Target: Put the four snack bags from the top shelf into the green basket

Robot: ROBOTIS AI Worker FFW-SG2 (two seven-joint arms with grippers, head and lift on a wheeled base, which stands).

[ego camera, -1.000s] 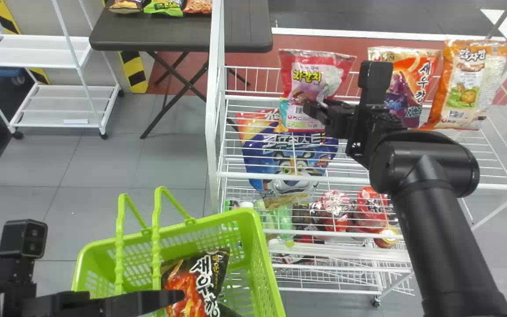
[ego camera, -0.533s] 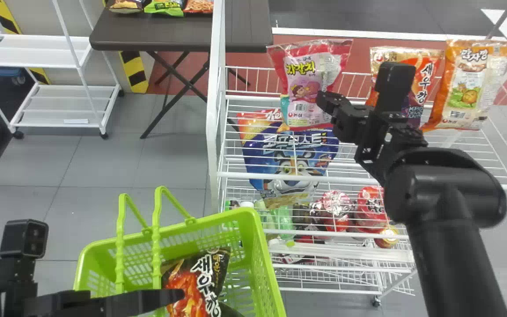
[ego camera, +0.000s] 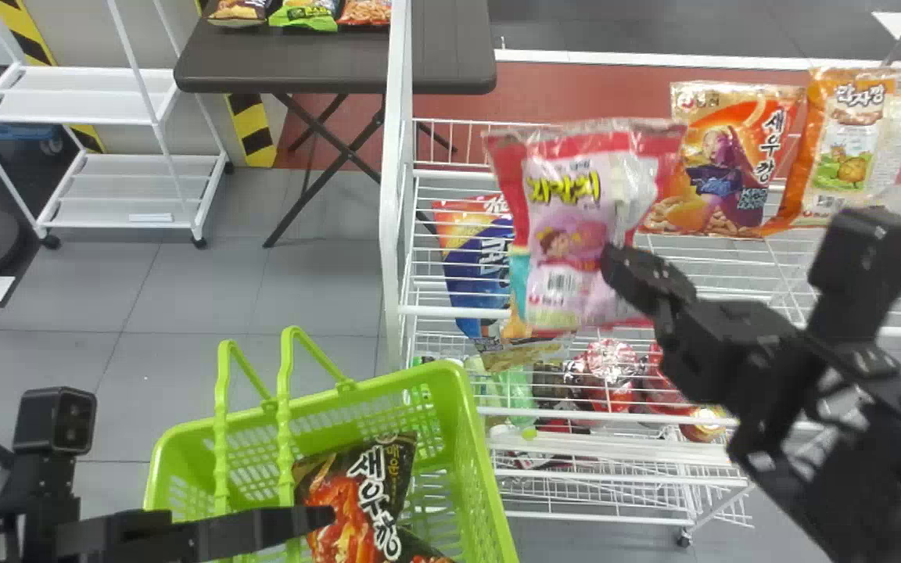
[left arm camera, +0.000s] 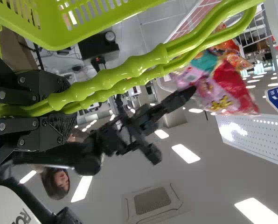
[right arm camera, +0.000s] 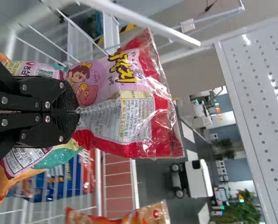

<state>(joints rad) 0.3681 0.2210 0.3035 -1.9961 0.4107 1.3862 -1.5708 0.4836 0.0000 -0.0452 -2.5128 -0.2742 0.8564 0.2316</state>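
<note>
The top shelf, on the right, props two orange snack bags upright, presumably for easy pinching. The green basket, lower left, has the black snack bag inside; the left gripper clenches its handles, probably to steady it. Near centre, the right gripper grasps the pink snack bag, nearly closed on pinched film.

Right arm: matte black, thickly built.
Camera block: black, squared, fitted with two round lenses.
Right gripper: black links dotted with silver screws, pads finely ridged.
Body panel: white, curved, marked with dark lettering.
</note>
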